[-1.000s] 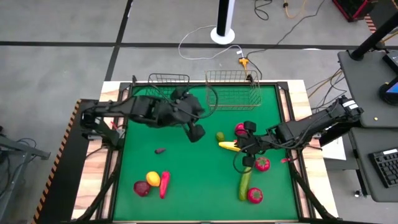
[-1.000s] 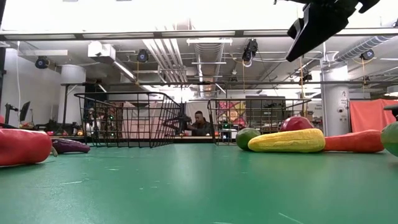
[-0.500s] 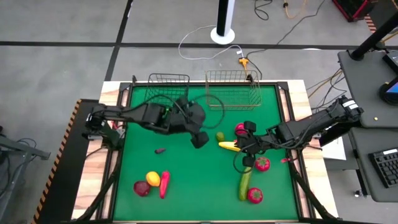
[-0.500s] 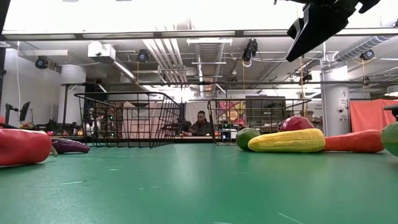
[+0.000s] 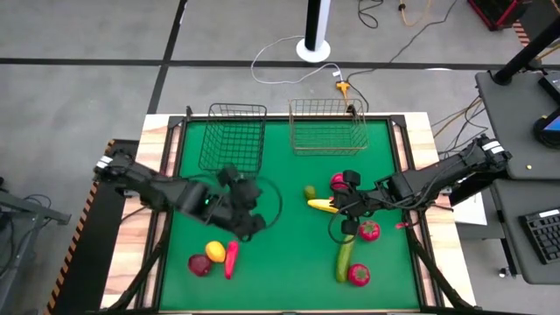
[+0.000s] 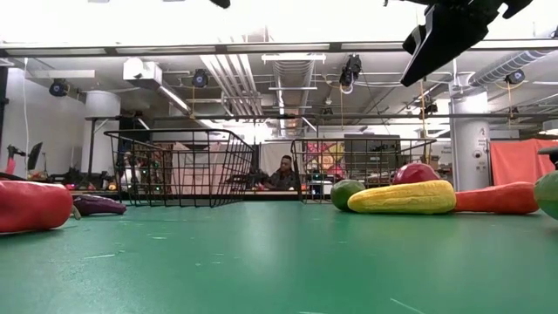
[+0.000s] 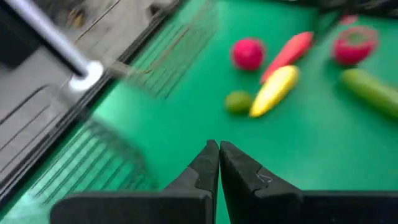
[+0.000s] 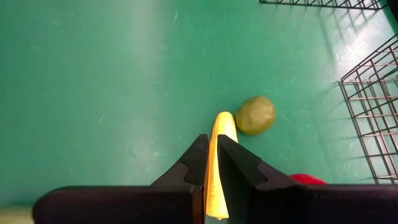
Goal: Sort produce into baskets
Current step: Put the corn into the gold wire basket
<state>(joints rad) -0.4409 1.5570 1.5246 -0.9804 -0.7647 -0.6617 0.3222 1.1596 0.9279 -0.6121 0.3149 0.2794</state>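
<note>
My left gripper (image 5: 251, 224) is shut and empty (image 7: 219, 155), above the mat's left middle. Near it lie a yellow fruit (image 5: 215, 251), a long red vegetable (image 5: 231, 259) and a dark red fruit (image 5: 199, 265). My right gripper (image 5: 343, 210) hangs high (image 6: 445, 35) over a long yellow vegetable (image 8: 224, 124), its fingers closed to a narrow slit, touching nothing. A green round fruit (image 8: 255, 114) lies beside the yellow one. The black basket (image 5: 234, 136) and the silvery basket (image 5: 328, 125) stand at the far edge. A small purple piece (image 6: 96, 205) lies on the mat.
On the right half lie a red fruit (image 5: 338, 182), a red tomato (image 5: 369, 230), a green cucumber (image 5: 344, 258) and another red fruit (image 5: 359, 274). The green mat (image 5: 289, 254) is bare between the two groups. A person sits far behind the table (image 6: 283, 174).
My left gripper has swung from beside the baskets toward the table's near edge and left, ending over the mat's left middle near the yellow and red produce. It has stayed shut. My right arm and the produce have kept still.
</note>
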